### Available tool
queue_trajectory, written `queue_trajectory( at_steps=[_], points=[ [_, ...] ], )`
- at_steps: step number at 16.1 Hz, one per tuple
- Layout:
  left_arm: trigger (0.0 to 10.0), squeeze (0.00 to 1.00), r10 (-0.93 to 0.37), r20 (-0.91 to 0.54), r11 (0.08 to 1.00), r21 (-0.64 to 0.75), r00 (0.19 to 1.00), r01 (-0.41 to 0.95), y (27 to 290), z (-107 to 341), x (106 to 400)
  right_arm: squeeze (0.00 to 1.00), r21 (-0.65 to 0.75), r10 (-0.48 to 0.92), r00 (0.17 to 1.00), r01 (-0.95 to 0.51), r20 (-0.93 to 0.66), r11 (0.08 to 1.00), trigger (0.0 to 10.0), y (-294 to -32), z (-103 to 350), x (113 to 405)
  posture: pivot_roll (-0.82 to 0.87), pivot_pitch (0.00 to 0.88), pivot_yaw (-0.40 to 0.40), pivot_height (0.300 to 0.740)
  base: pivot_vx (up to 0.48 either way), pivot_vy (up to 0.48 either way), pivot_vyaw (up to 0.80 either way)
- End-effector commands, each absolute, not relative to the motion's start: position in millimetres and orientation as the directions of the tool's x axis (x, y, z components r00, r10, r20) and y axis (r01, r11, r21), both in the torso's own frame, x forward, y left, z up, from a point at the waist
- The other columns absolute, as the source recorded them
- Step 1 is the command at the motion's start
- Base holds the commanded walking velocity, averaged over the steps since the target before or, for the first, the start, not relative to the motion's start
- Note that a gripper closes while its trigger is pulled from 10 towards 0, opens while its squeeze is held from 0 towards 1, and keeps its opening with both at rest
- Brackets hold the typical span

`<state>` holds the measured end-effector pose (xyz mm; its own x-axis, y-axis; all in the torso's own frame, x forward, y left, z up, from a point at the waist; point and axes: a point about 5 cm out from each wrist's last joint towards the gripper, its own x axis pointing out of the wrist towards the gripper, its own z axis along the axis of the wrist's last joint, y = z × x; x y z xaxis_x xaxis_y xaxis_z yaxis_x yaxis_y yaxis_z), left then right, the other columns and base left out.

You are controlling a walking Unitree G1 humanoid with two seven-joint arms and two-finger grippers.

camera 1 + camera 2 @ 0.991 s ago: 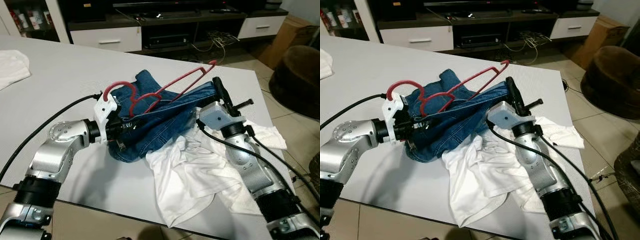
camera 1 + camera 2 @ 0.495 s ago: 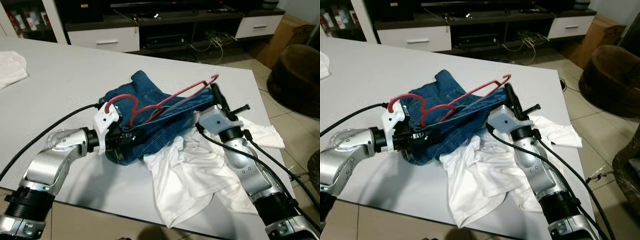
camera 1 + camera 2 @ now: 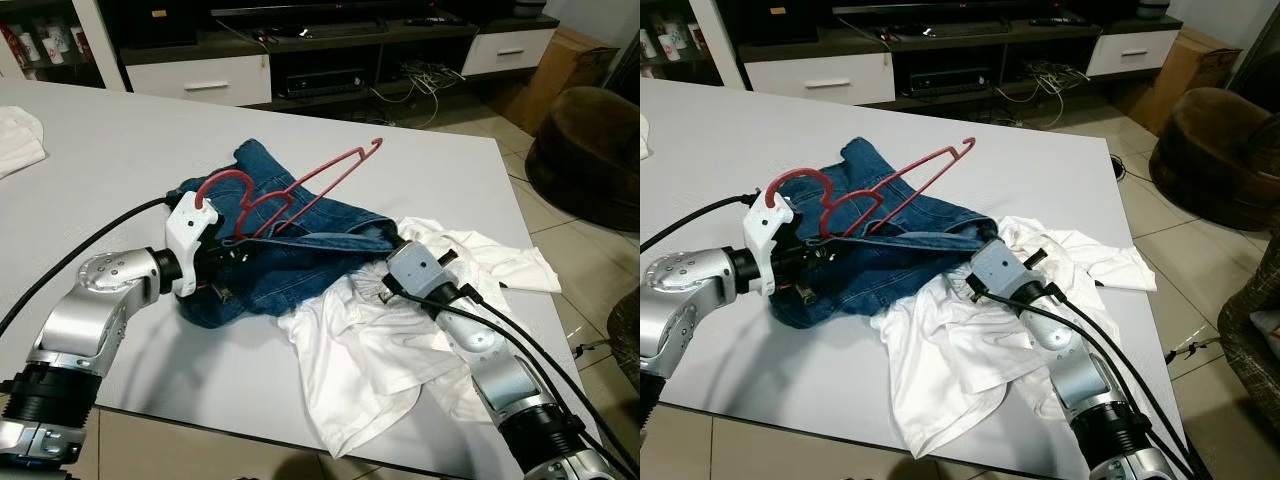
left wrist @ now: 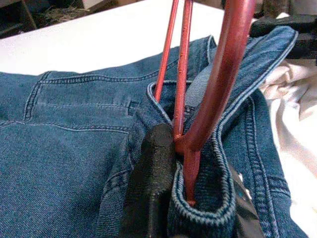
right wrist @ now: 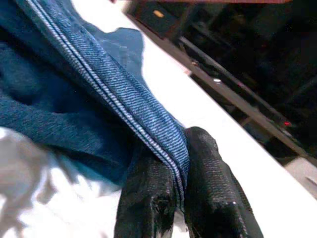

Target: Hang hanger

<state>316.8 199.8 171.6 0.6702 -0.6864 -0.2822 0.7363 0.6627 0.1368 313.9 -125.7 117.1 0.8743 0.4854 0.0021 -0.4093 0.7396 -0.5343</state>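
the step in hand looks like fitting the red hanger [image 3: 290, 190] into the waist of the jeans [image 3: 270, 265], which lie bunched mid-surface [image 3: 100, 150] beside a crumpled white shirt [image 3: 390, 340]. to do it well, the two end effectors should hold the waistband taut between them so the hanger arm seats in the fold rather than slipping out, and the white cloth should stay down when the denim lifts.

the left end effector [image 4: 171, 198] is clamped on the waistband and the hanger's lower end together. the right end effector [image 5: 181, 198] is closed narrow on the waistband, at the jeans' far side next to the shirt.

the denim is thick, stiff, with ridged stitched seams. the hanger is thin, smooth, rigid plastic with one end [image 3: 370, 148] pointing up and away. the shirt is soft and limp.
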Motion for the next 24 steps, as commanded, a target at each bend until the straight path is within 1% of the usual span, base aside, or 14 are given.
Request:
queue_trajectory(
  at_steps=[1, 2, 3, 7, 8, 9, 10, 16, 17, 18, 21, 22, 23, 24],
  points=[
    [0.0, 0.00, -0.594, -0.360, 0.736, 0.116, 0.719, 0.667, 224.2, 157.7, 314.8, 0.00, -0.535, 0.474, 0.880, -0.414, -0.029, 0.736, 9.8, -137.0, 114.1, 313.1, 0.04, 0.080, -0.025, 0.740, 0.000, 0.000, 0.00],
    [0.0, 0.00, -0.593, -0.359, 0.737, 0.119, 0.721, 0.665, 225.6, 158.8, 315.0, 0.00, -0.544, 0.504, 0.863, -0.443, -0.043, 0.713, 3.1, -135.3, 113.9, 311.2, 0.04, 0.080, -0.026, 0.740, 0.000, 0.000, 0.00],
    [0.0, 0.00, -0.592, -0.356, 0.737, 0.122, 0.723, 0.664, 225.9, 160.1, 315.6, 0.00, -0.546, 0.530, 0.846, -0.470, -0.056, 0.693, 0.0, -133.6, 113.3, 309.3, 0.04, 0.079, -0.028, 0.740, 0.000, 0.000, 0.00],
    [0.0, 0.00, -0.607, -0.328, 0.732, 0.123, 0.724, 0.670, 218.9, 160.6, 317.6, 0.00, -0.592, 0.570, 0.815, -0.510, -0.100, 0.624, 0.0, -135.3, 110.2, 309.1, 0.03, 0.094, -0.035, 0.740, 0.000, 0.000, 0.00],
    [0.0, 0.00, -0.608, -0.329, 0.731, 0.123, 0.723, 0.671, 218.1, 159.0, 316.7, 0.00, -0.591, 0.565, 0.819, -0.505, -0.099, 0.629, 0.0, -136.7, 110.6, 309.2, 0.03, 0.098, -0.036, 0.740, 0.000, 0.000, 0.00],
    [0.0, 0.00, -0.609, -0.329, 0.731, 0.121, 0.722, 0.672, 217.6, 157.8, 316.1, 0.00, -0.594, 0.560, 0.822, -0.501, -0.100, 0.630, 1.3, -137.1, 110.3, 309.2, 0.03, 0.101, -0.035, 0.740, 0.000, 0.000, 0.00],
    [0.0, 0.00, -0.614, -0.327, 0.728, 0.117, 0.719, 0.675, 216.0, 156.3, 315.5, 0.00, -0.598, 0.555, 0.825, -0.498, -0.105, 0.628, 10.0, -137.0, 109.3, 308.8, 0.02, 0.101, -0.032, 0.740, 0.000, 0.000, 0.00],
    [0.0, 0.00, -0.632, -0.325, 0.715, 0.107, 0.704, 0.691, 208.8, 151.8, 314.0, 0.00, -0.603, 0.568, 0.813, -0.518, -0.128, 0.606, 10.0, -136.1, 104.8, 304.9, 0.02, 0.123, -0.018, 0.740, 0.000, 0.000, 0.00],
    [0.0, 0.00, -0.632, -0.326, 0.714, 0.107, 0.703, 0.692, 208.7, 151.6, 313.9, 0.08, -0.608, 0.569, 0.812, -0.520, -0.133, 0.600, 10.0, -135.9, 103.9, 304.3, 0.02, 0.126, -0.017, 0.740, 0.000, 0.000, 0.00],
    [0.0, 0.00, -0.633, -0.327, 0.713, 0.108, 0.702, 0.693, 208.4, 151.3, 313.8, 1.00, -0.609, 0.564, 0.815, -0.516, -0.133, 0.602, 10.0, -136.2, 103.3, 304.2, 0.02, 0.126, -0.015, 0.740, 0.000, 0.000, 0.00],
    [0.0, 0.00, -0.635, -0.326, 0.709, 0.114, 0.700, 0.696, 208.0, 152.7, 314.6, 1.00, -0.622, 0.540, 0.827, -0.507, -0.157, 0.597, 10.0, -138.6, 100.3, 306.0, 0.02, 0.122, -0.013, 0.740, 0.000, 0.000, 0.00],
    [0.0, 0.00, -0.634, -0.326, 0.709, 0.117, 0.701, 0.696, 208.0, 153.0, 314.8, 0.31, -0.625, 0.531, 0.831, -0.504, -0.165, 0.596, 10.0, -139.9, 99.0, 306.5, 0.02, 0.122, -0.013, 0.740, 0.000, 0.000, 0.00],
    [0.0, 0.00, -0.635, -0.325, 0.708, 0.118, 0.701, 0.696, 207.9, 153.1, 314.8, 0.00, -0.633, 0.526, 0.834, -0.501, -0.170, 0.590, 10.0, -140.7, 97.8, 306.7, 0.02, 0.122, -0.013, 0.740, 0.000, 0.000, 0.00],
    [0.0, 0.00, -0.635, -0.325, 0.708, 0.118, 0.701, 0.696, 207.9, 153.1, 314.8, 0.00, -0.634, 0.525, 0.834, -0.500, -0.170, 0.590, 10.0, -140.9, 97.5, 306.7, 0.02, 0.122, -0.013, 0.740, 0.000, 0.000, 0.00]
  ],
)
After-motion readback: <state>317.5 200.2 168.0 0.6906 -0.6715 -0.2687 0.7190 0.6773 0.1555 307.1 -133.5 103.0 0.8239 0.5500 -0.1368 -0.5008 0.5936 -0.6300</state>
